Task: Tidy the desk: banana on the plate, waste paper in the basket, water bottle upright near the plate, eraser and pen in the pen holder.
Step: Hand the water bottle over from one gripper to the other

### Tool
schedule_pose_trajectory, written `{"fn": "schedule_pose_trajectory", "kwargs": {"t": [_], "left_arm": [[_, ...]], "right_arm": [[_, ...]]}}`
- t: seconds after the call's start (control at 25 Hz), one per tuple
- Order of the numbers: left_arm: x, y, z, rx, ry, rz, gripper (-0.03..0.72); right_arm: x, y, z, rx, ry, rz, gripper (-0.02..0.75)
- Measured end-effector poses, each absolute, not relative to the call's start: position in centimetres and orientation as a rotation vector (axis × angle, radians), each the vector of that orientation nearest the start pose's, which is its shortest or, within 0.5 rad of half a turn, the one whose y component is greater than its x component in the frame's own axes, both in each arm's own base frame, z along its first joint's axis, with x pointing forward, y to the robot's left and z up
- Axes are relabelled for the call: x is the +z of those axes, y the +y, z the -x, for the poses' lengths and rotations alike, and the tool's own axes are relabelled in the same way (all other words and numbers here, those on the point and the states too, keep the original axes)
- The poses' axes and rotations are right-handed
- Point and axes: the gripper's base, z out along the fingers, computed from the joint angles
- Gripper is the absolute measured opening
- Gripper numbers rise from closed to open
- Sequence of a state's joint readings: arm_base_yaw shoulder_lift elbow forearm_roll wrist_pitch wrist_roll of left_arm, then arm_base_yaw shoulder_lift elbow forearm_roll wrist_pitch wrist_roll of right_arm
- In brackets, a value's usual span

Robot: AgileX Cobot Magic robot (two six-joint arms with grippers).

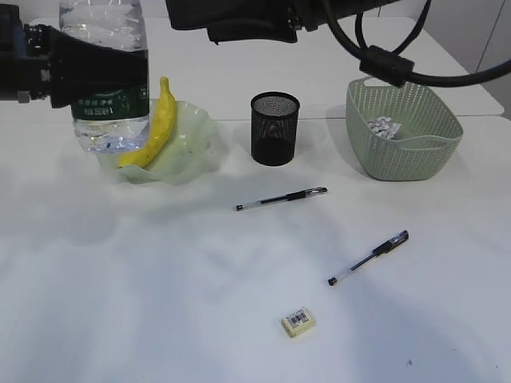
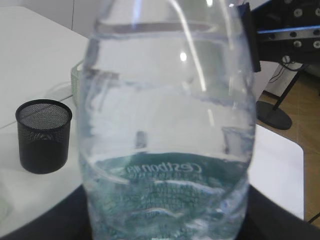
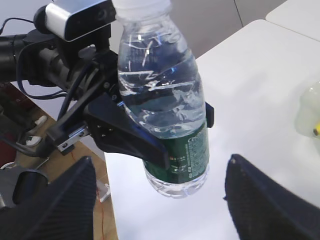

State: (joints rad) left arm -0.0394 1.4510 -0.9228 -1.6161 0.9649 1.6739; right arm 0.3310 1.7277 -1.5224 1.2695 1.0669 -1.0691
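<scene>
Left gripper point(image 3: 165, 145) grips the bottle point(image 1: 108, 80) upright by the plate point(image 1: 196, 148); lower it straight, then release. Right gripper point(image 3: 160, 200) stands open.

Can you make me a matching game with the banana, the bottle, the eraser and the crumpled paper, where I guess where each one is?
Things:
1. banana
2. water bottle
3. eraser
4. waste paper

Places:
A. lying alone on the desk, nearest the camera
B. inside the green basket
C. on the pale-green plate
D. held upright in the left claw

Right pairs: 1-C, 2-D, 3-A, 4-B
</scene>
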Motion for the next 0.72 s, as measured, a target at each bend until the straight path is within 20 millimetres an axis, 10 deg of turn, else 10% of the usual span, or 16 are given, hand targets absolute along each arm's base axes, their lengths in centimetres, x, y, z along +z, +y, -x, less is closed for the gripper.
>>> {"fn": "schedule_pose_trajectory", "kwargs": {"t": [0.72], "left_arm": [[29.9,-7.2,-28.8,-0.891,1.779,-0.687,0.386]], "right_arm": [[35.8,17.4,-37.2,0.676,1.841,0.68,0.588]]}}
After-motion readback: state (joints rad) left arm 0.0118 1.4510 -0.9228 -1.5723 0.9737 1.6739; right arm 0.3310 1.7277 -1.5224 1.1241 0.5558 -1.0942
